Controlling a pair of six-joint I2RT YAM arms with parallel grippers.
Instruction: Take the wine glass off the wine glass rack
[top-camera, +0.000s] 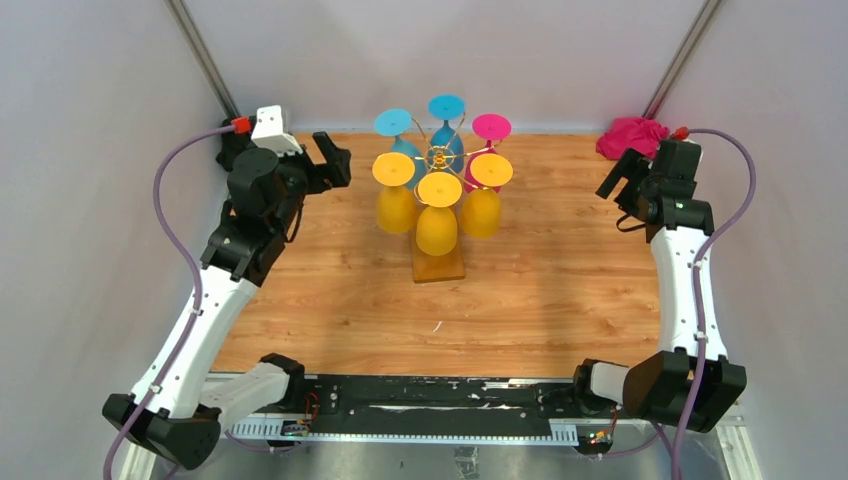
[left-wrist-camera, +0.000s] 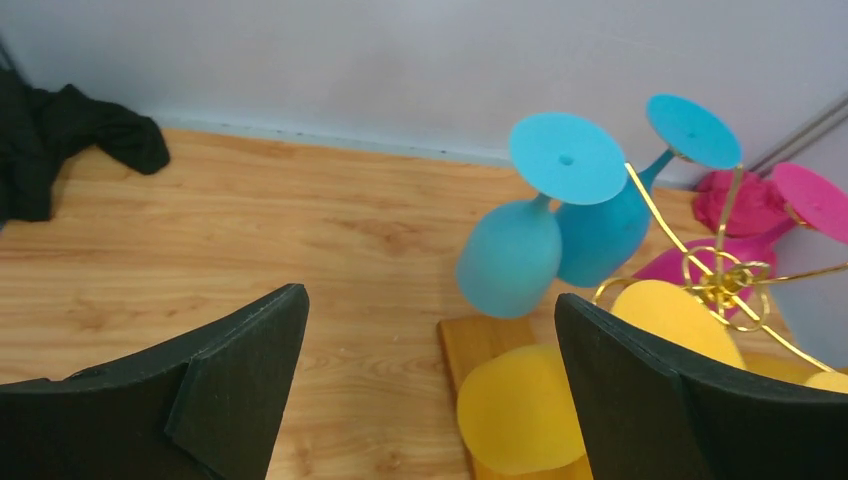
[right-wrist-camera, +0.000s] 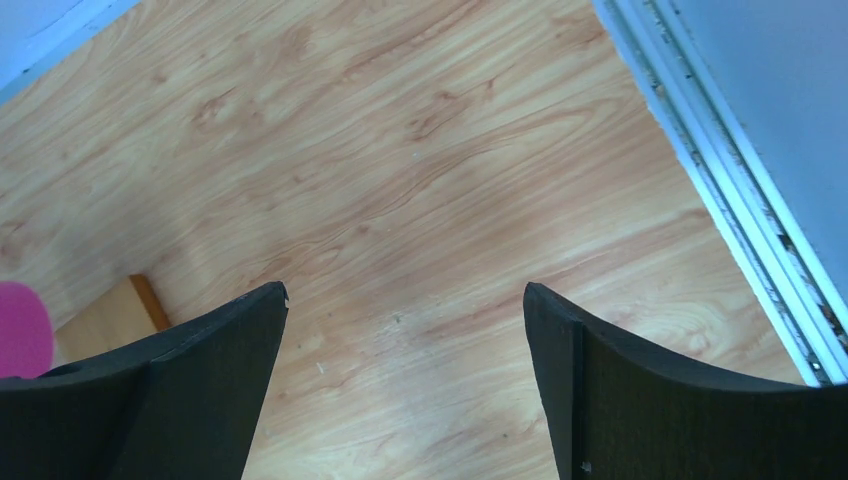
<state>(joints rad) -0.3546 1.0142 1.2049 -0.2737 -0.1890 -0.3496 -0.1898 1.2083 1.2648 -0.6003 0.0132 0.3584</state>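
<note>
Approach judged in hand. Left gripper (left-wrist-camera: 430, 300) is held wide, empty (right gripper (right-wrist-camera: 405, 290) likewise); blue glass (left-wrist-camera: 510, 255) is seen ahead-right on rack (left-wrist-camera: 725, 280). Stem (left-wrist-camera: 543, 203) must be straddled next.

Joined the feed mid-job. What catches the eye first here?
A gold wire rack stands at the middle back of the table, hung with upside-down glasses: three yellow glasses in front, two blue glasses and a pink glass behind. The left gripper and right gripper flank it, both open and empty. A pink cloth lies in the far right corner.
</note>
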